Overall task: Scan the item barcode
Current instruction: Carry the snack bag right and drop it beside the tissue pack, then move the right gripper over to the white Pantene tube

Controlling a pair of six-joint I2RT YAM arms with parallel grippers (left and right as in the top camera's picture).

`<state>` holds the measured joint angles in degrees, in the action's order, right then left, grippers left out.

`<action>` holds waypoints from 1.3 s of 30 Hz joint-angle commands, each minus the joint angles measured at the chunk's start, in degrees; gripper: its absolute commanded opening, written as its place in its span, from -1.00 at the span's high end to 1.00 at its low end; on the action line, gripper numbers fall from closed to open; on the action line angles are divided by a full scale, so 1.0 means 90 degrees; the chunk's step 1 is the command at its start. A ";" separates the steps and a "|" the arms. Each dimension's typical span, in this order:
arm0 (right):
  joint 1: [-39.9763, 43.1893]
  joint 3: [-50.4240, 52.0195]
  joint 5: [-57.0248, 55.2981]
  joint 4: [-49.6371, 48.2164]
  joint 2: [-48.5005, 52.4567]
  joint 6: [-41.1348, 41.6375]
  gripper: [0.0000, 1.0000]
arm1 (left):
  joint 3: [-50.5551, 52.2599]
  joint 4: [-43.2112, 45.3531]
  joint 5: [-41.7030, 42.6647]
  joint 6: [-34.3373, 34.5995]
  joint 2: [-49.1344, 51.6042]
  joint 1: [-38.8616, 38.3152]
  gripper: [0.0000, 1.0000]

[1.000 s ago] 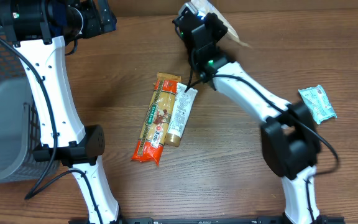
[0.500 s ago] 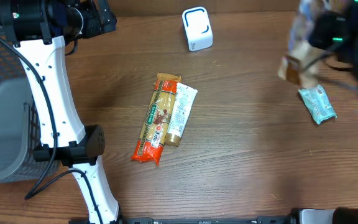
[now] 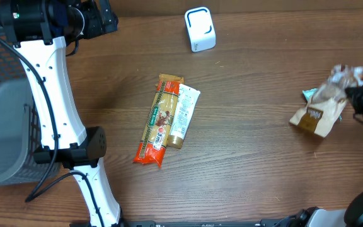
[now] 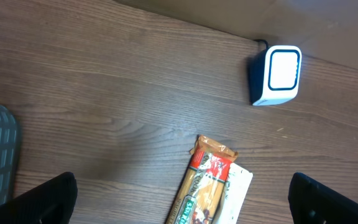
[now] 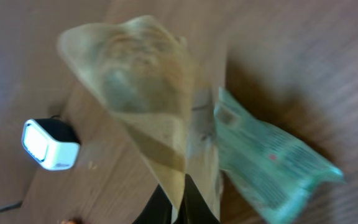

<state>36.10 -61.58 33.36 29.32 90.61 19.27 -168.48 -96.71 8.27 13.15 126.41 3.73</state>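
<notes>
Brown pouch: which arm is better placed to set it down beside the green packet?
Right. The right gripper is shut on the brown pouch right by the green packet; the left gripper is open, empty, far off.

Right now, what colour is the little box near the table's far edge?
The box is white with a blue outline; clearest in the left wrist view.

Warm, diffuse light leaves the brown wooden tabletop point(image 3: 263, 183) moderately bright, with soft, faint shadows. Ahead of my left gripper point(image 4: 185, 208) all is sharp, and the small white box with a glowing face point(image 4: 277, 76) is crisp; my own fingers point(image 4: 42, 199) are dark blurs. At my right gripper point(image 5: 179, 202) the crinkled tan translucent packet point(image 5: 148, 93) and the mint-green wrapper point(image 5: 266, 155) beside it are smeared with blur.
</notes>
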 commanded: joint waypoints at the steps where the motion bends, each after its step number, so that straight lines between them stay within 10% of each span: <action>1: 0.0255 0.0474 -0.0049 -0.0267 -0.0112 0.0032 0.70 | -0.0041 -0.0010 -0.0039 -0.0010 -0.0104 -0.0058 -0.99; 15: 0.0325 -0.0852 -0.1394 0.1382 -0.0474 -0.0192 -0.11 | -0.0041 -0.0010 -0.0041 -0.0010 -0.0104 -0.0058 -0.99; 21: -0.0102 -0.2057 -0.1248 0.2436 -0.0605 -0.0503 -0.15 | -0.0041 -0.0010 -0.0041 -0.0010 -0.0104 -0.0058 -0.99; 31: -0.2905 -0.1889 0.0092 0.2059 -0.0151 -0.0425 -0.66 | -0.0041 -0.0010 -0.0039 -0.0010 -0.0104 -0.0058 -0.99; 39: -0.5219 -0.1727 0.0070 0.1241 0.1277 0.0879 -0.69 | -0.0041 -0.0010 -0.0039 -0.0010 -0.0104 -0.0058 -0.99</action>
<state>-5.91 -78.30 33.26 41.36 97.12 20.69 -168.48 -96.71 8.27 13.15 126.41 3.73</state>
